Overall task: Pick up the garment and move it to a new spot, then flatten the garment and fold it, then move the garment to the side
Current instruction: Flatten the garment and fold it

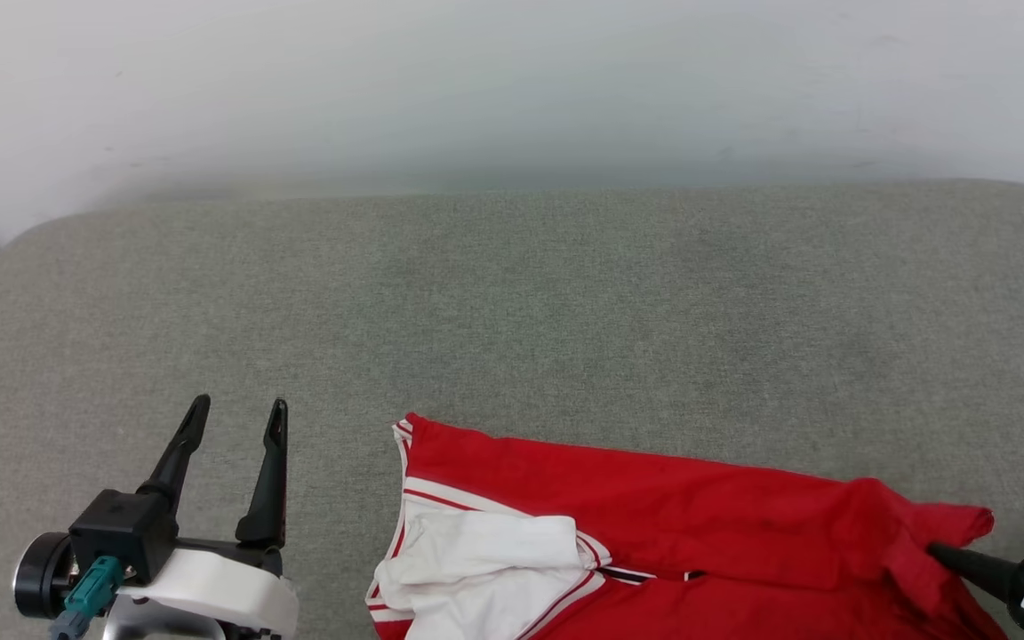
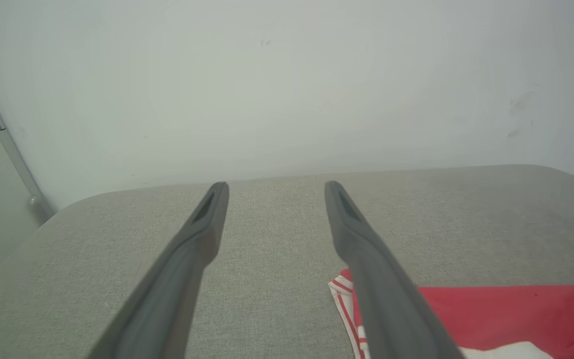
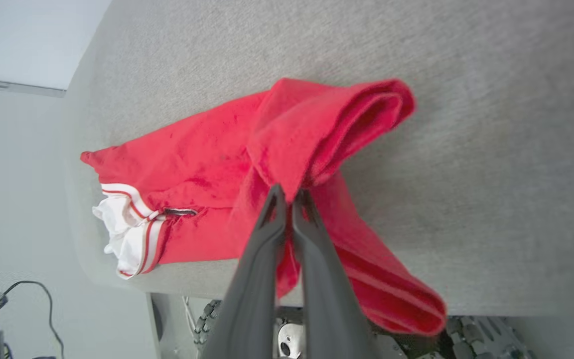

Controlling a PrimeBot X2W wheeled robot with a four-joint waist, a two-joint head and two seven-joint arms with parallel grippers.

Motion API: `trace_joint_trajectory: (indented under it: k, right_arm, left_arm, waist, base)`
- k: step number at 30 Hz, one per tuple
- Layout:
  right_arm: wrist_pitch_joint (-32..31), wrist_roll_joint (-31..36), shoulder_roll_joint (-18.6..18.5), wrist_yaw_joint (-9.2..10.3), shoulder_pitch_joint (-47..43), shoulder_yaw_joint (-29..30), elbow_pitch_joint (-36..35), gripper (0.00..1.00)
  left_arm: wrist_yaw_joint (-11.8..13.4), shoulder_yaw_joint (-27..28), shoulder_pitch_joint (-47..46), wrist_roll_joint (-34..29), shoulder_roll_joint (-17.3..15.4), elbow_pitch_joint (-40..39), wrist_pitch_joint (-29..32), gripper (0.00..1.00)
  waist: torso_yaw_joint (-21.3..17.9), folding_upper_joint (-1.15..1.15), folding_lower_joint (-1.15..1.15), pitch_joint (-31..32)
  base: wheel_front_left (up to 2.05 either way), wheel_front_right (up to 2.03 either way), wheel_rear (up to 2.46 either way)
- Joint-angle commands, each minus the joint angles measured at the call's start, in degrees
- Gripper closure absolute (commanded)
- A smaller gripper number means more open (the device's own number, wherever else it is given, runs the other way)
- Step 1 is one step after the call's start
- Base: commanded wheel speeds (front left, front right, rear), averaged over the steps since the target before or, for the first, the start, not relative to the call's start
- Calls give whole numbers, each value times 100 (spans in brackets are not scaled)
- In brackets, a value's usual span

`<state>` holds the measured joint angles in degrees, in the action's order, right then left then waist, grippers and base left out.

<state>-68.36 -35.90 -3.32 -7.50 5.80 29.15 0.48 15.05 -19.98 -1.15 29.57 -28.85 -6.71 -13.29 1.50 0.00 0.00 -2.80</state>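
A: Garment [image 1: 699, 507]: red body, white sleeve [image 1: 476, 551], red-and-white striped trim [image 1: 403, 433].
B: Noted. Padded surface [image 1: 512, 302]: heathered grey-green weave. Left gripper [image 1: 240, 404]: black fingers [image 1: 270, 480], teal connector [image 1: 99, 582]. Wall [image 1: 512, 80]: off-white.

Open grey surface [image 1: 512, 293] beyond the garment [image 1: 654, 498]; wall [image 1: 512, 89] behind.

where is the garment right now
In the head view the garment lies bottom right of centre on the grey surface, its right end pinched by the right hand.
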Motion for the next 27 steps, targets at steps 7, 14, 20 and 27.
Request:
trace_joint_trajectory:
  k: [7, 14, 20, 27]
  right_arm:
    - [-462, -2273, 45, 2, 237, -208, 913, 100]
    - [-93, -3471, 48, 2, 321, -1291, 1399, 100]
    - [507, -4130, 48, 2, 596, -2556, 1630, 100]
    - [1373, -4525, 44, 2, 1225, -3985, 1987, 100]
  left_arm:
    - [-78, -108, -163, -12, -11, 21, 93, 0]
    - [-95, -192, -298, -10, 48, 73, 142, 0]
    - [-145, -254, -449, -1, 117, 110, 117, 0]
    - [-251, -259, -703, 17, 188, 181, 42, 0]
  waist:
    - [225, 0, 0, -34]
    - [477, 0, 0, -93]
    - [684, 0, 0, -307]
    - [797, 0, 0, -745]
  base:
    - [0, 0, 0]
    - [0, 0, 0]
    - [0, 0, 0]
    - [0, 0, 0]
